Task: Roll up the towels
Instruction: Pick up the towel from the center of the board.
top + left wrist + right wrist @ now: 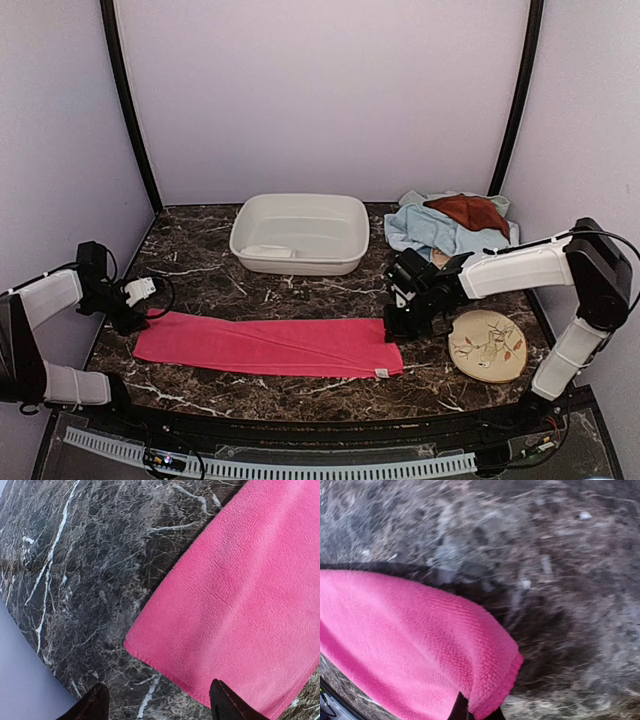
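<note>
Item: pink towel (pixel 270 345), flat along near table (pixel 200 262), long axis left-to-right. Right end: corner raised, pinched in closed right claw (pixel 400 322). Left end: just ahead of left claw (pixel 155 702), fingers apart, empty. Each arm nearest its own end.

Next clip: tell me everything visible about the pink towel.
The pink towel is a long bright strip of fine-looped cloth, spread flat lengthwise on the dark marble table, a small white tag at its near right corner. Its far right corner is lifted, seemingly pinched by the right claw. The left claw hangs open over its left end.
</note>
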{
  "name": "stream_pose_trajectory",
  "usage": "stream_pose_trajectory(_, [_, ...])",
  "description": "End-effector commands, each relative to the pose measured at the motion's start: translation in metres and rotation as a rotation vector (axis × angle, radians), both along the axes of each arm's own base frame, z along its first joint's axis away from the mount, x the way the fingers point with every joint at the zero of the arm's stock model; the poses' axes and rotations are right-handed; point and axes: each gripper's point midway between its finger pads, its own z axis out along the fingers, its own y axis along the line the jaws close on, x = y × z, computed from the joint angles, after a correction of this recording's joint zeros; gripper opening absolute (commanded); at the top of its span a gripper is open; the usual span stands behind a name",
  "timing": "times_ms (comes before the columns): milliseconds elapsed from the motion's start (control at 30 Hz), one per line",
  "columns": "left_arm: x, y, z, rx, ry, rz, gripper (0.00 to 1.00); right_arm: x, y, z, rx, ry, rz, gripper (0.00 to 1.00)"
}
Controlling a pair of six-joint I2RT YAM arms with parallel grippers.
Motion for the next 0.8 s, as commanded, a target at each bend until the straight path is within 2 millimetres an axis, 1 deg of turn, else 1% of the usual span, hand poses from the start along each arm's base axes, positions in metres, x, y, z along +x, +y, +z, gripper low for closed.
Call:
stream_pose_trajectory(0, [-0.022,-0.019,-0.008,-0.068,0.051,-0.077,0.71,0.019,-0.053,0.014,-0.105,-0.028,-0.099,0.00])
stream_pose_trajectory(33, [-0.025,-0.024,-0.008,-0.090,0.060,-0.088,0.71,0.022,-0.067,0.019,-0.126,-0.037,-0.125,0.00])
stream_pose_trajectory(100, [-0.032,-0.038,-0.004,-0.148,0.075,-0.116,0.72,0.031,-0.101,0.026,-0.186,-0.050,-0.200,0.00])
stream_pose_trajectory(133, [-0.034,-0.044,-0.001,-0.173,0.082,-0.126,0.77,0.034,-0.116,0.030,-0.213,-0.061,-0.229,0.00])
stream_pose_trajectory(200, [-0.037,-0.056,0.007,-0.228,0.092,-0.150,0.86,0.039,-0.137,0.039,-0.241,-0.079,-0.271,0.00])
stream_pose_trajectory(233, [-0.039,-0.062,0.011,-0.255,0.101,-0.159,0.89,0.041,-0.147,0.043,-0.266,-0.091,-0.288,0.00])
stream_pose_trajectory(300, [-0.039,-0.071,0.021,-0.302,0.110,-0.168,0.89,0.045,-0.164,0.051,-0.319,-0.107,-0.315,0.00])
stream_pose_trajectory(367, [-0.033,-0.077,0.033,-0.343,0.106,-0.165,0.89,0.050,-0.176,0.059,-0.361,-0.123,-0.333,0.00])
stream_pose_trajectory(433, [-0.030,-0.081,0.043,-0.379,0.116,-0.158,0.89,0.054,-0.183,0.065,-0.382,-0.132,-0.344,0.00])
stream_pose_trajectory(467, [-0.028,-0.082,0.046,-0.390,0.121,-0.154,0.89,0.055,-0.183,0.068,-0.383,-0.134,-0.344,0.00])
stream_pose_trajectory(500, [-0.027,-0.082,0.049,-0.399,0.127,-0.148,0.89,0.057,-0.179,0.072,-0.366,-0.137,-0.341,0.00])
stream_pose_trajectory(567, [-0.024,-0.081,0.052,-0.397,0.128,-0.141,0.89,0.059,-0.161,0.081,-0.283,-0.140,-0.316,0.00])
stream_pose_trajectory(600, [-0.022,-0.079,0.051,-0.388,0.123,-0.138,0.88,0.061,-0.146,0.086,-0.229,-0.147,-0.293,0.00])
stream_pose_trajectory(667, [-0.019,-0.075,0.050,-0.365,0.111,-0.135,0.88,0.062,-0.109,0.102,-0.110,-0.163,-0.231,0.00])
stream_pose_trajectory(733, [-0.017,-0.071,0.047,-0.340,0.102,-0.127,0.88,0.057,-0.073,0.116,-0.024,-0.162,-0.158,0.00])
stream_pose_trajectory(767, [-0.015,-0.070,0.046,-0.331,0.099,-0.123,0.87,0.049,-0.051,0.117,0.009,-0.146,-0.106,0.00])
